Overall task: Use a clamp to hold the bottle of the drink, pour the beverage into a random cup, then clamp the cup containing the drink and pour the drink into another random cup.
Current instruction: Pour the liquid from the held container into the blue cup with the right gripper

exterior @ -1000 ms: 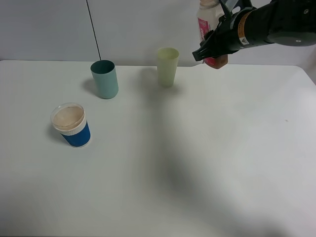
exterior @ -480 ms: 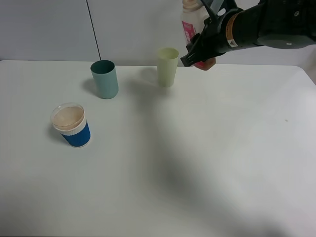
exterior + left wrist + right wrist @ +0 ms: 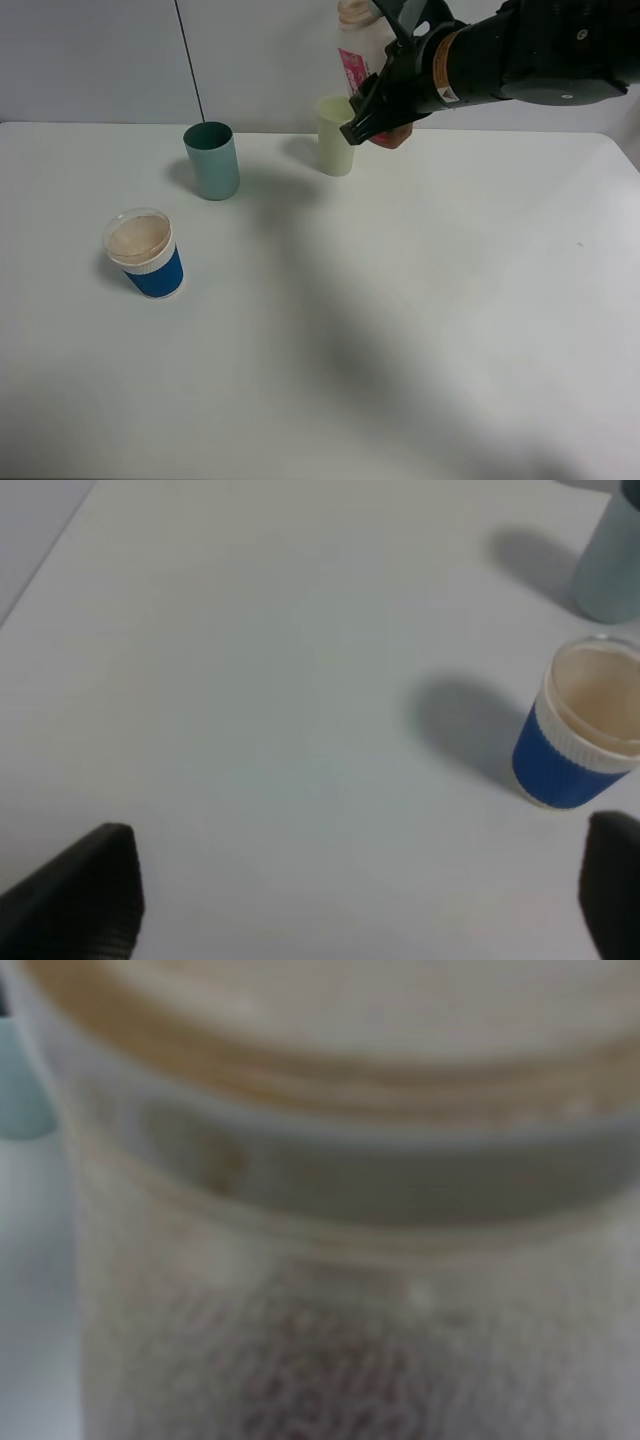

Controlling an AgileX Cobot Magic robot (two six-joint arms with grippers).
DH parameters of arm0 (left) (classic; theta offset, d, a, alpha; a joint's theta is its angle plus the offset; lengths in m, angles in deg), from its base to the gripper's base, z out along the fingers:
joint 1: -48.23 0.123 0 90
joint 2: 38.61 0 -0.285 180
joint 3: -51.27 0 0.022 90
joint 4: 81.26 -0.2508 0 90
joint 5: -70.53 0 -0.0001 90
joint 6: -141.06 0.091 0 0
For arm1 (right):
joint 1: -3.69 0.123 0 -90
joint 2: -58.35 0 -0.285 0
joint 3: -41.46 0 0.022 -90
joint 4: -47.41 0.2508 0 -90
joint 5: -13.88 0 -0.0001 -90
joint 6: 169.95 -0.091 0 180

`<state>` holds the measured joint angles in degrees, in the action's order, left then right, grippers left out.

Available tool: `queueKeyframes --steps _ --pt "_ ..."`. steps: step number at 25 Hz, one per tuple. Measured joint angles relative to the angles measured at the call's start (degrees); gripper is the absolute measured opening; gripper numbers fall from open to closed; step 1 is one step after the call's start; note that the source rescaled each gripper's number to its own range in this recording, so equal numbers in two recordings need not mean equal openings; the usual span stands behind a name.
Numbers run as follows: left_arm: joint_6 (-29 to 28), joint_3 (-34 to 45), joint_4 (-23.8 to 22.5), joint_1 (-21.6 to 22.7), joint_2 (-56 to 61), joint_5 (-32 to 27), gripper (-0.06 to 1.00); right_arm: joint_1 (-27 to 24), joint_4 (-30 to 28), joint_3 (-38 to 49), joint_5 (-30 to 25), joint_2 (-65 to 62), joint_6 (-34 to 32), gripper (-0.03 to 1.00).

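Note:
The clamp, my black right gripper (image 3: 378, 112), is shut on the bottle (image 3: 356, 48), a whitish bottle with a pink-red label. It is held in the air just right of and above the pale green cup (image 3: 335, 140). Up close, the bottle (image 3: 320, 1260) fills the right wrist view, blurred. The blue-sleeved cup (image 3: 146, 254) stands at the left of the table, its inside pale tan. In the left wrist view the same cup (image 3: 580, 742) is off to one side of my open left gripper (image 3: 345, 900), whose fingertips (image 3: 85, 895) hold nothing. I cannot make out the beverage.
A teal cup (image 3: 212, 160) stands behind the blue-sleeved one, left of the pale green cup; it also shows at the corner of the left wrist view as the teal cup (image 3: 612, 560). The white table (image 3: 450, 300) ends at a grey wall behind the cups.
My right arm has carried the bottle leftward and slightly down, from right of the pale green cup to beside its rim. The cups and the left gripper have not moved.

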<state>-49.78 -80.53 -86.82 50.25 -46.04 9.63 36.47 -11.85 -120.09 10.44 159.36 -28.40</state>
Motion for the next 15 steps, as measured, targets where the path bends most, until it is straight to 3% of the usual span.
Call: queueKeyframes --steps 7,15 --pt "0.0 0.0 0.0 0.0 0.0 0.0 0.62 0.0 1.3 0.0 -1.7 0.0 0.4 0.02" --pt "0.0 0.0 0.0 0.0 0.0 0.0 0.62 -3.4 1.5 0.0 -4.3 0.0 2.7 0.02"
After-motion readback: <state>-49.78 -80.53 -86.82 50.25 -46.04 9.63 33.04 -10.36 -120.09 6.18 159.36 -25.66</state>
